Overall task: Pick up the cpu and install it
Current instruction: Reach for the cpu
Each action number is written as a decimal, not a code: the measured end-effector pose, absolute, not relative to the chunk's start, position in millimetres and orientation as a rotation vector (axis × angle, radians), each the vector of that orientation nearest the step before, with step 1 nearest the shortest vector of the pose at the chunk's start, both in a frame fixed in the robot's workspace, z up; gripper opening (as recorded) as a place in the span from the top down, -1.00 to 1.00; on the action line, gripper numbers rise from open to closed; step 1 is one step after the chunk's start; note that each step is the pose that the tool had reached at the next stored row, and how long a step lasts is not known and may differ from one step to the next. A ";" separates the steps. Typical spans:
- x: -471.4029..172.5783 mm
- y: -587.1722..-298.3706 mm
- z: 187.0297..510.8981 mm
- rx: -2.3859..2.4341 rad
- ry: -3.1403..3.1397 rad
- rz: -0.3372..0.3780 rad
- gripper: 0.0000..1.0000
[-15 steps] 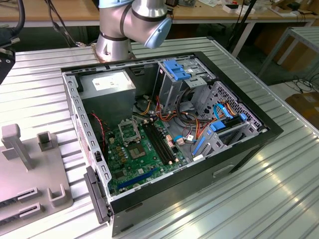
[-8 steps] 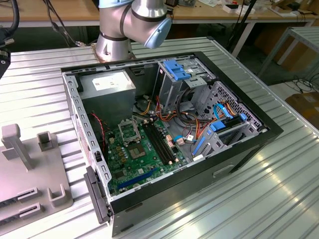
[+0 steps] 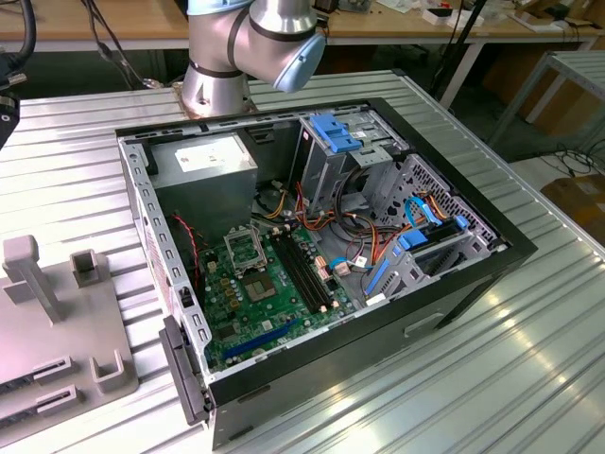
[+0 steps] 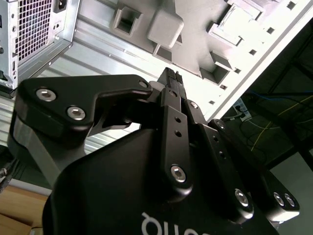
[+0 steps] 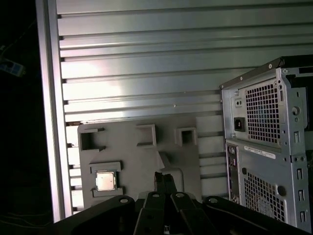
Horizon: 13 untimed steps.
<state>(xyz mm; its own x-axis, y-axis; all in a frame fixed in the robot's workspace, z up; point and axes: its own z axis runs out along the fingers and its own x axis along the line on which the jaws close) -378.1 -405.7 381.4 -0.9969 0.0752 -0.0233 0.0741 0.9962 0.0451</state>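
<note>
The cpu (image 5: 105,181), a small silvery square chip, lies flat in a recess of the grey fixture plate (image 5: 142,156) on the ribbed metal table. My gripper (image 5: 164,177) hangs well above this plate and off to one side of the chip. Its two black fingers are pressed together and hold nothing. In the second wrist view the gripper (image 4: 169,73) also shows shut, over the plate's raised blocks. The open computer case (image 3: 312,255) holds the green motherboard (image 3: 255,307) with its metal-framed socket (image 3: 248,248).
The arm's base (image 3: 222,71) stands behind the case. The grey fixture plate (image 3: 47,331) with upright blocks sits at the exterior view's left of the case. The case's rear panel (image 5: 266,156) is beside the plate. The table edge (image 5: 49,112) drops off beyond the plate.
</note>
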 end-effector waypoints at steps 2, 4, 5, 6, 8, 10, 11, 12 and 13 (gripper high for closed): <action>-378.5 -405.7 381.4 0.117 3.114 0.069 0.79; -379.5 -405.6 381.4 0.117 3.114 0.069 0.79; -380.2 -405.6 381.4 0.117 3.114 0.069 0.79; -380.8 -405.6 381.4 0.117 3.114 0.069 0.79; -383.0 -405.6 381.4 0.117 3.114 0.069 0.79; -384.6 -405.7 381.4 0.117 3.114 0.069 0.79; -385.5 -405.7 381.4 0.117 3.114 0.069 0.79; -386.3 -405.7 381.3 0.117 3.114 0.069 0.79; -387.1 -405.7 381.4 0.117 3.114 0.069 0.79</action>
